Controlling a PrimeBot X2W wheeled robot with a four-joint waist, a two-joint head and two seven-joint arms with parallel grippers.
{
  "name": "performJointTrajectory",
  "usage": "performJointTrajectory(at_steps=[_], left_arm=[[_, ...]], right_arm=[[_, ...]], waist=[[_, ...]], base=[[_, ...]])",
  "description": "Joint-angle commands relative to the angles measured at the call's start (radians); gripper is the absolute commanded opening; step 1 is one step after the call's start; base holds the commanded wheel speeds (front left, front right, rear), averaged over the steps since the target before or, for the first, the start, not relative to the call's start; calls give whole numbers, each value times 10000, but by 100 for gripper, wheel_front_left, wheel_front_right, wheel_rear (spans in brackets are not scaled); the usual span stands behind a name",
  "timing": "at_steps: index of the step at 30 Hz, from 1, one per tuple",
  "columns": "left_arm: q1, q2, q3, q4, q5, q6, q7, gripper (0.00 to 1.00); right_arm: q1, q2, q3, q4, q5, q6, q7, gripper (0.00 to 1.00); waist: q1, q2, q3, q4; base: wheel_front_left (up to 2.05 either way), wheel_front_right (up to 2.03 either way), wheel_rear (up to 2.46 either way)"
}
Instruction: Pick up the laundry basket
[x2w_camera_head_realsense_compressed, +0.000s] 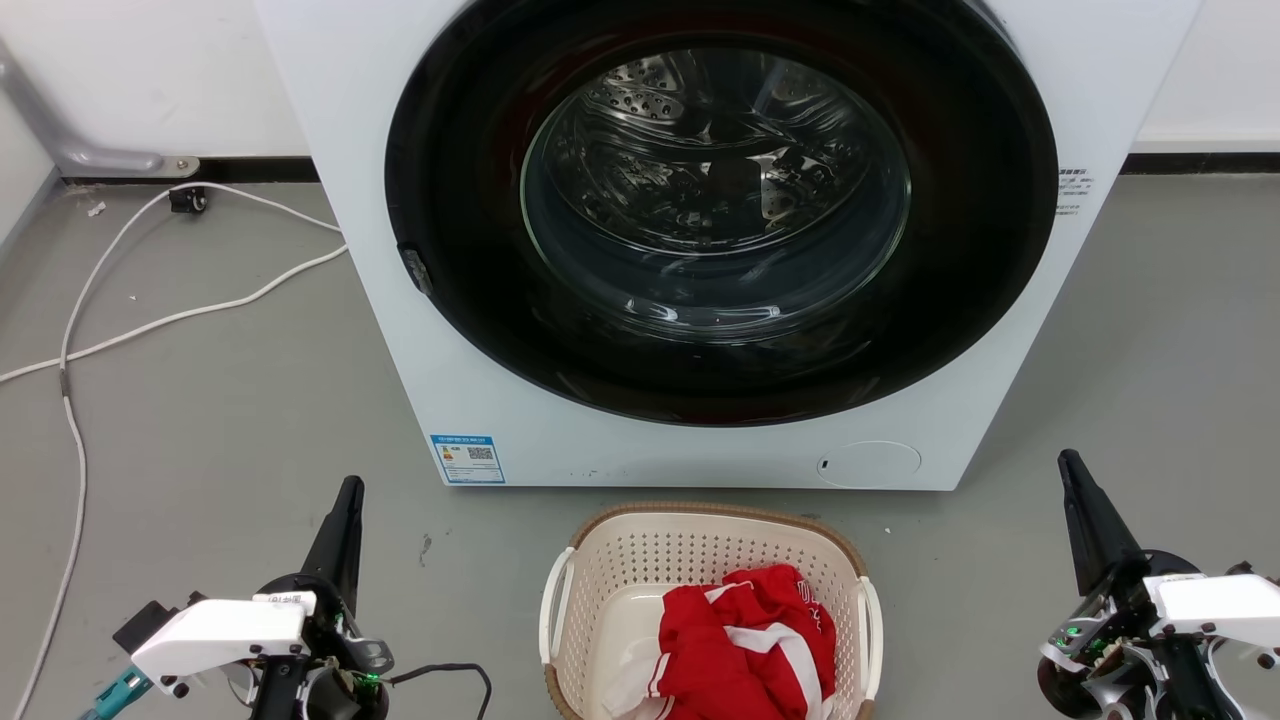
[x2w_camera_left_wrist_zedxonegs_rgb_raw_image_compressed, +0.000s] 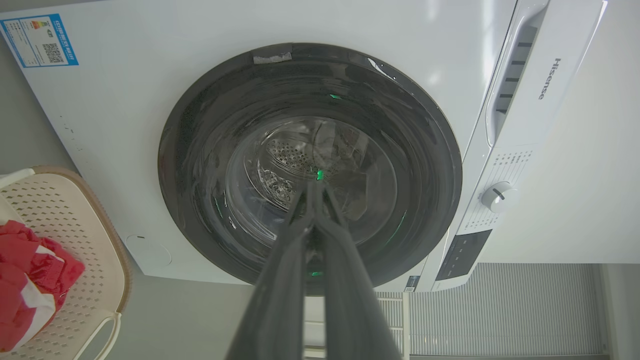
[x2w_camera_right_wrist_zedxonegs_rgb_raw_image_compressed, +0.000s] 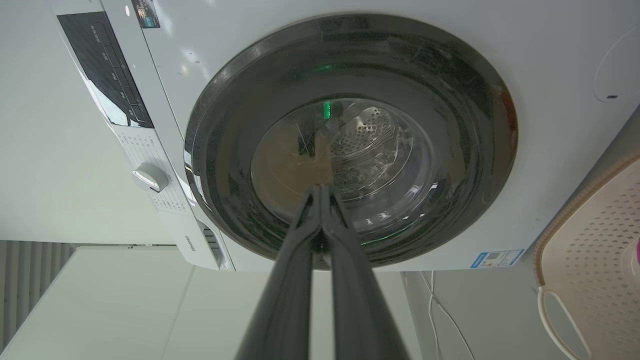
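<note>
Floor: a plain grey floor (x2w_camera_head_realsense_compressed: 200, 420), smooth, with a few small scuffs.
Wall: a white wall (x2w_camera_head_realsense_compressed: 150, 80) at the back, with a dark strip along its foot.
Cable: a white cable (x2w_camera_head_realsense_compressed: 150, 322) trails loose over the floor, to the left of the machine.
Washing machine: a white front-loader (x2w_camera_head_realsense_compressed: 400, 330) with its round dark door (x2w_camera_head_realsense_compressed: 715, 200) closed. The steel drum shows through the glass, and a blue sticker (x2w_camera_head_realsense_compressed: 467, 459) sits low on the front.
Basket, place: the laundry basket (x2w_camera_head_realsense_compressed: 640, 560) stands on the floor just in front of the machine, below the door. It lies between the two grippers and well apart from both.
Basket, look: cream plastic with perforated walls, a brown woven-look rim and white side handles (x2w_camera_head_realsense_compressed: 553, 605).
Contents: a red and white garment (x2w_camera_head_realsense_compressed: 745, 640) is bunched in the basket's right half.
Basket, heading: upright, mouth facing up, one handle to the left and one to the right. The head view cuts off its near end, so I cannot tell its long axis.
Left gripper (x2w_camera_head_realsense_compressed: 350, 488): low at the left, fingers pressed together, holding nothing.
Right gripper (x2w_camera_head_realsense_compressed: 1068, 462): low at the right, fingers also together, holding nothing.
</note>
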Motion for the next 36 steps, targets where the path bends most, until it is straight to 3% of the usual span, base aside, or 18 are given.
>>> performJointTrajectory(at_steps=[1,10,11,24,32,36], left_arm=[[-82,-14,46,5,27,0,3,0],[-82,-18,53,5,30,0,11,0],[-1,-8,6,0,10,0,2,100],[-23,-18,-482,-288,228,0,-588,100],[-69,-21,-509,-820,1763,0,-992,100],[-91,-23,-556,-1125,2825,0,-1199,100]], right_arm=[[-122,46,-13,11,-46,2,29,0],[-123,51,-19,12,-54,2,37,0],[0,6,-8,2,-2,0,2,100],[160,14,305,-319,-282,0,-590,100],[231,20,348,-704,-2204,0,-990,100],[271,23,376,-954,-3882,0,-1199,100]], waist=[[0,0,0,0],[0,0,0,0],[0,0,0,0],[0,0,10,4],[0,0,18,9],[0,0,18,10]], base=[[0,0,0],[0,0,0],[0,0,0],[0,0,0],[0,0,0],[0,0,0]])
